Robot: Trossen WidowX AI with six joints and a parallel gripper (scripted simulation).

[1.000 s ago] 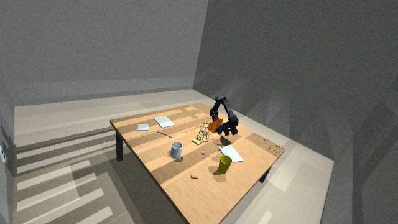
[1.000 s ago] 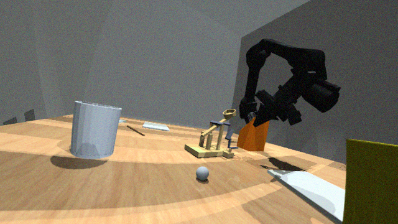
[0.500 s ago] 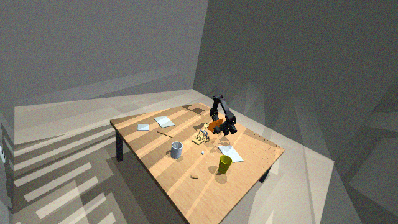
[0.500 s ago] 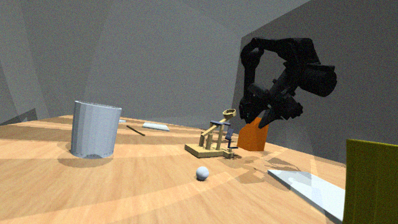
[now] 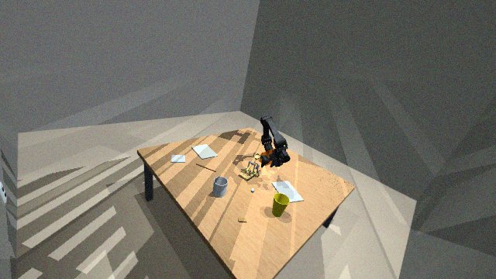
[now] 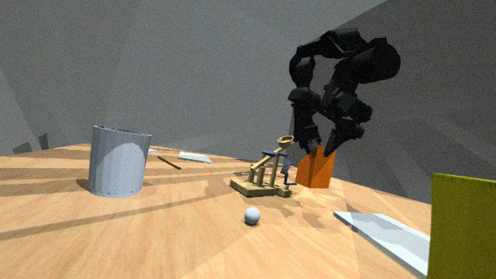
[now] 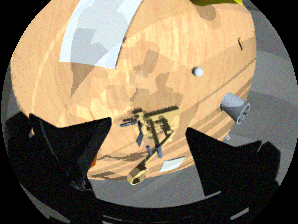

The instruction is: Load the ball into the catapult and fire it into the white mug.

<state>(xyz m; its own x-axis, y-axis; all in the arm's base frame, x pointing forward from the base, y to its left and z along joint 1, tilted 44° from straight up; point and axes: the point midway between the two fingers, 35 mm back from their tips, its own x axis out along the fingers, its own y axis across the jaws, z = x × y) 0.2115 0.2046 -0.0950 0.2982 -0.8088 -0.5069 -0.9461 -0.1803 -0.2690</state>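
The wooden catapult [image 5: 248, 177] [image 6: 252, 189] [image 7: 167, 120] stands on the table. Its throwing arm slants upward, and the cup [image 5: 256, 156] [image 6: 286, 141] [image 7: 136, 176] at its end is raised and looks empty. The white mug [image 5: 220, 187] [image 6: 118, 163] [image 7: 232, 106] stands upright; whether anything lies inside cannot be seen. A small white ball [image 5: 253, 190] [image 6: 252, 215] [image 7: 198, 72] lies on the table in front of the catapult; no other ball shows. My gripper [image 6: 318, 153] [image 7: 150, 126] is wide open and empty, pointing down above and beside the catapult's raised cup.
An orange block [image 6: 317, 170] stands close to the gripper. A yellow-green cup [image 5: 280, 205] [image 6: 461, 229] stands near a white sheet [image 5: 288, 191] [image 6: 387, 234] [image 7: 100, 37]. A thin stick [image 5: 206, 167] [image 6: 169, 163], two pale sheets [image 5: 204, 151] [image 5: 178, 159] and a small wooden piece [image 5: 242, 220] also lie on the table.
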